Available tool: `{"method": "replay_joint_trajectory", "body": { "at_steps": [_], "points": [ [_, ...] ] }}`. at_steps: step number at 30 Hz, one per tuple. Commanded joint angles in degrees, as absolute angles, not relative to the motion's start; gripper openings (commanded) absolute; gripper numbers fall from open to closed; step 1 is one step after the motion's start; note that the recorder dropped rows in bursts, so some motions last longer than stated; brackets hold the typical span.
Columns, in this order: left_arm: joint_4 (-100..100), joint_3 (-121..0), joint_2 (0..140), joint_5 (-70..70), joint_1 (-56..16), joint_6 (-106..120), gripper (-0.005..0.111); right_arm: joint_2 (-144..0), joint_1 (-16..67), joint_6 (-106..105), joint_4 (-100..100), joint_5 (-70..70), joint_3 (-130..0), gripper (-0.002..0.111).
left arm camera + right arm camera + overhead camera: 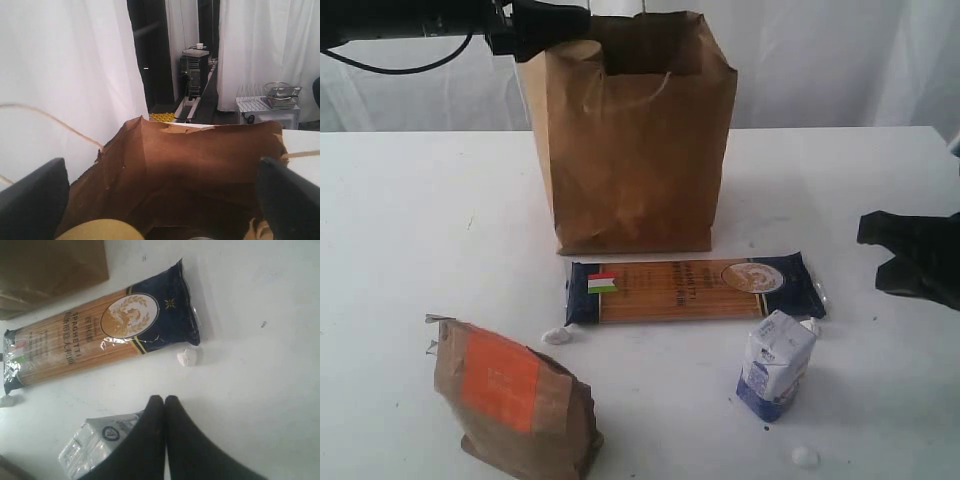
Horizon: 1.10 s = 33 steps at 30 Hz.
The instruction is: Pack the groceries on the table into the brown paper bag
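The brown paper bag [635,150] stands upright at the back middle of the table [410,230]. My left gripper [545,25] hangs open over the bag's mouth. In the left wrist view its fingers [30,200] stand wide apart above the bag's inside [200,160], where a round yellowish lid [100,230] shows low down. In front of the bag the dark spaghetti packet [695,288] lies flat. The brown pouch with orange label [515,400] stands front left and the white-blue carton [775,365] front right. My right gripper [164,400] is shut and empty, near the carton [95,445].
Small white crumbs lie by the packet's left end [558,335], by its right end [188,357] and near the front edge [805,456]. White curtains hang behind the table. Bare tabletop lies to the left of the bag and at the right.
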<state>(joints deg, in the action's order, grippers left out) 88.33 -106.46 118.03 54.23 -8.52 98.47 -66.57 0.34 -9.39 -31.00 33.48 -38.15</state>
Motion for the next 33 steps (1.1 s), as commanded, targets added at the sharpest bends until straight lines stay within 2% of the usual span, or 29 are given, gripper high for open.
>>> {"method": "replay_joint_trajectory", "body": {
  "at_steps": [1, 16, 20, 22, 24, 26, 29, 30, 33],
  "points": [
    [89.44, -106.78, 117.45, 55.19, -8.73, 97.21, 0.100, -66.56, 0.00, -9.26, -31.26, 33.55, -37.92, 0.000],
    [87.19, -106.78, 114.38, 60.44, -7.02, 97.28, 0.100, -66.56, 0.00, -9.26, -31.25, 33.08, -37.92, 0.000],
    [85.85, -106.78, 111.66, 57.85, -5.61, 89.65, 0.099, -66.56, 0.00, -9.26, -31.25, 32.97, -37.92, 0.000],
    [85.49, -106.78, 109.08, 54.44, -4.45, 86.03, 0.095, -66.56, 0.00, -11.77, -31.25, 33.32, -37.92, 0.000],
    [82.96, -106.78, 106.44, 51.28, -3.03, 83.10, 0.078, -66.56, 0.00, -16.97, -31.25, 34.17, -37.92, 0.000],
    [77.65, -106.78, 103.59, 50.70, -1.77, 77.05, 0.041, -66.56, 0.00, -24.57, -31.25, 36.35, -37.92, 0.000],
    [69.55, -106.78, 102.10, 50.44, -1.77, 75.10, 0.007, -66.56, 0.00, -30.49, -31.25, 37.02, -37.92, 0.000],
    [66.77, -106.78, 101.60, 50.00, -1.77, 74.96, 0.000, -66.56, 0.00, -32.91, -31.25, 37.02, -37.92, 0.000],
    [58.67, -106.78, 100.76, 44.09, -1.77, 66.79, 0.000, -66.56, 0.00, -37.45, -31.25, 37.02, -37.92, 0.000]
  ]
}}
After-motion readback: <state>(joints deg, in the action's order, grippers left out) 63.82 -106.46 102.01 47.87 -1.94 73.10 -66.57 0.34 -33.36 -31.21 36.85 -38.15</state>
